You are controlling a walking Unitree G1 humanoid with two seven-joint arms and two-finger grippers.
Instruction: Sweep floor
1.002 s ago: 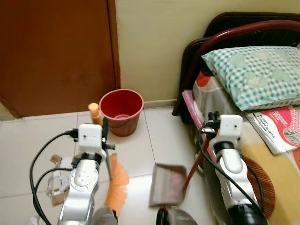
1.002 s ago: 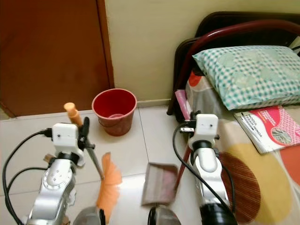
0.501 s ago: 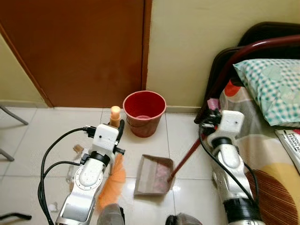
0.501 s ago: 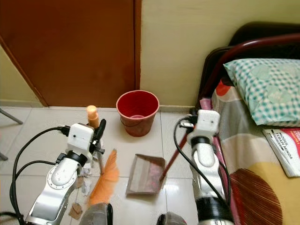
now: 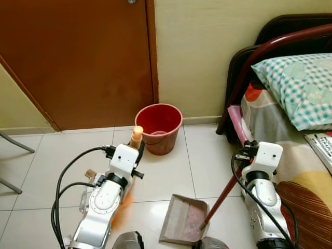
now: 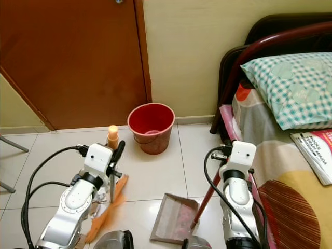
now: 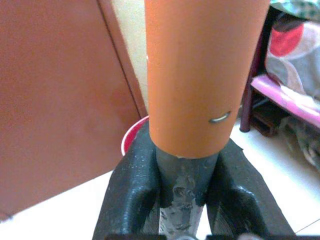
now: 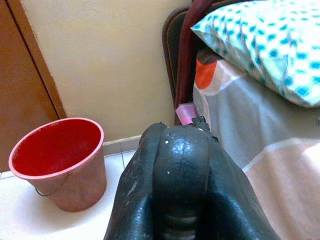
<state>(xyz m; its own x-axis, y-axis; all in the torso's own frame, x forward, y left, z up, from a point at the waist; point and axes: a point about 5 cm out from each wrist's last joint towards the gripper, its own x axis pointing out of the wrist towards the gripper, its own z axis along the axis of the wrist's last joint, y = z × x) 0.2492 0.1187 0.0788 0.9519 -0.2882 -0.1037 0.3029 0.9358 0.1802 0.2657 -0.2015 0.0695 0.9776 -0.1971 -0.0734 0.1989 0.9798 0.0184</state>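
One orange broom (image 6: 106,210) stands on the tiled floor (image 6: 155,171), its bristles low beside the left arm and its capped handle rising past the left hand (image 7: 182,185), whose two black fingers (image 7: 131,195) are clamped on the grey shaft just under the orange grip. One dustpan (image 6: 173,218) lies flat on the tiles to the right of the broom, its dark red handle (image 6: 205,201) slanting up to the right hand (image 8: 172,200), which is closed tight around the handle's black end. Scraps of litter (image 5: 87,182) lie on the floor by the left arm. One red bucket (image 6: 151,127) sits against the wall beyond both tools, beside a brown door (image 6: 78,57). At right, a bed (image 6: 290,181) carries one checked pillow (image 6: 290,85) and one red-covered book (image 6: 316,150).
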